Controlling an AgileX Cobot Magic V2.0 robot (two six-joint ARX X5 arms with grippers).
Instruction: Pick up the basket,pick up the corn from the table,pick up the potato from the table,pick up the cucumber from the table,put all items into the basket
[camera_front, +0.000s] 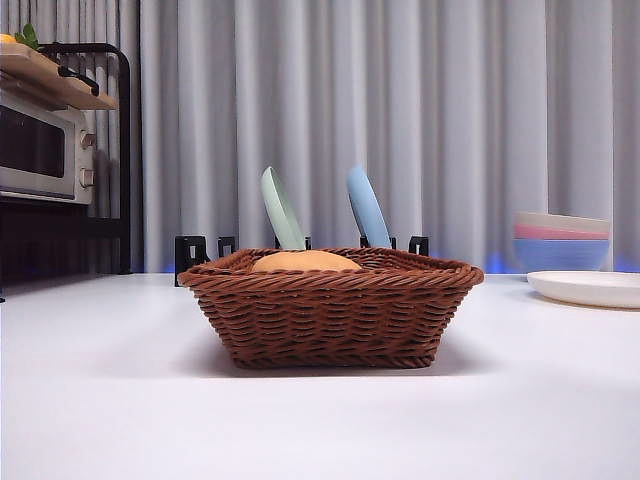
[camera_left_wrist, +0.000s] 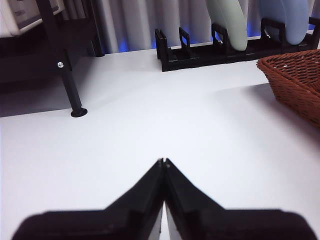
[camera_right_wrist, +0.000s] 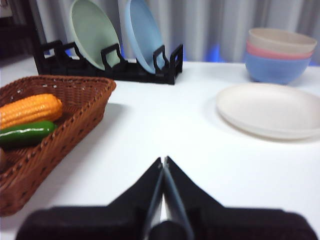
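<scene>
The brown wicker basket (camera_front: 330, 312) stands on the white table (camera_front: 120, 400) in the middle of the front view. In the right wrist view the corn (camera_right_wrist: 30, 110) and the cucumber (camera_right_wrist: 25, 134) lie side by side inside the basket (camera_right_wrist: 75, 125). In the front view a smooth orange-tan hump (camera_front: 305, 262) rises just above the rim; I cannot tell whether it is the potato. My left gripper (camera_left_wrist: 164, 161) is shut and empty over bare table, with the basket's corner (camera_left_wrist: 295, 80) off to one side. My right gripper (camera_right_wrist: 163, 159) is shut and empty beside the basket. Neither arm shows in the front view.
A black dish rack (camera_front: 200, 252) behind the basket holds a green plate (camera_front: 282, 208) and a blue plate (camera_front: 367, 206). Stacked bowls (camera_front: 561, 240) and a white plate (camera_front: 590, 288) sit at the right. A microwave (camera_front: 45, 150) on a black stand is at the left.
</scene>
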